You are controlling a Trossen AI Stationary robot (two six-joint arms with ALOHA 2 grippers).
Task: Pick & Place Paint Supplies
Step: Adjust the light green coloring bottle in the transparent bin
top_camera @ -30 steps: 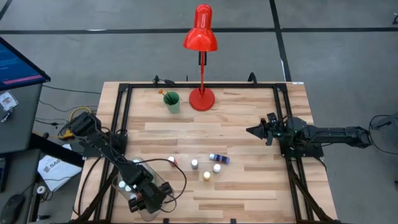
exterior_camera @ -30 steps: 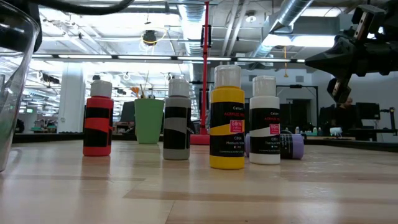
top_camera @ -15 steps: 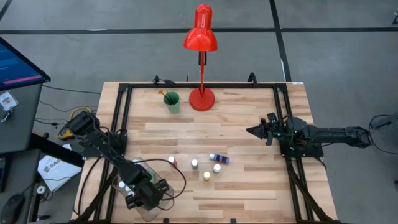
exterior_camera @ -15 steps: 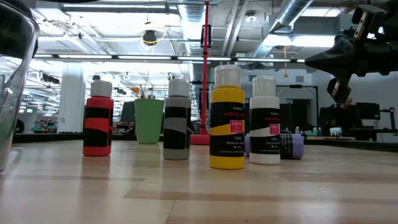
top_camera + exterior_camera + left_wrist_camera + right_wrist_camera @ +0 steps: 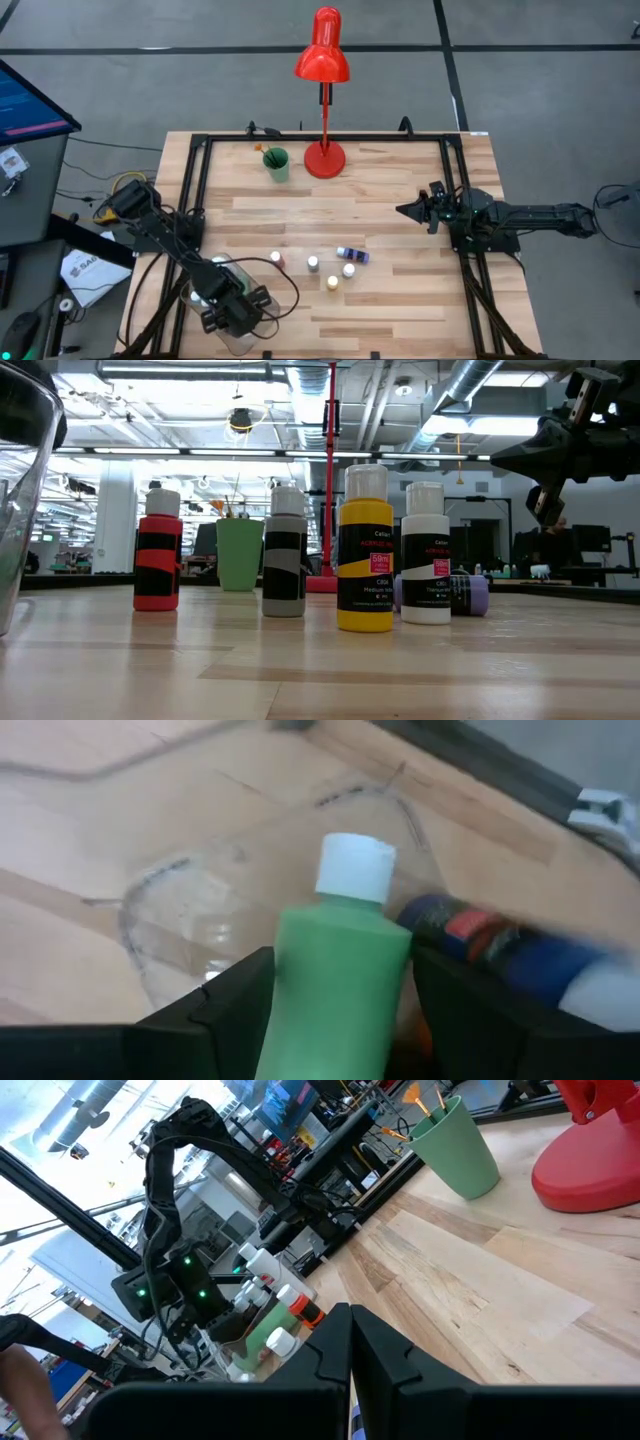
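Between the fingers of my left gripper (image 5: 335, 1020) stands the large green plastic bottle with a white cap (image 5: 343, 970), pinched at its body, its long axis running straight out ahead of me with the cap leading. Just beyond the cap lies the clear plastic tray (image 5: 200, 910), and beside the green bottle in it rests a dark blue bottle (image 5: 480, 935) on its side, so the drop is directly ahead and slightly below my fingertips. Farther out toward the table's middle, well apart from me, stand the small paint bottles: red (image 5: 158, 550), grey (image 5: 285, 555), yellow (image 5: 365, 555) and white (image 5: 426, 560), with a purple one (image 5: 470, 595) lying down behind them. My right gripper (image 5: 408, 211), pressed together and empty, hangs about as close to those as I am. Farthest back sits the green cup (image 5: 276, 163) beside the red desk lamp (image 5: 323, 100).
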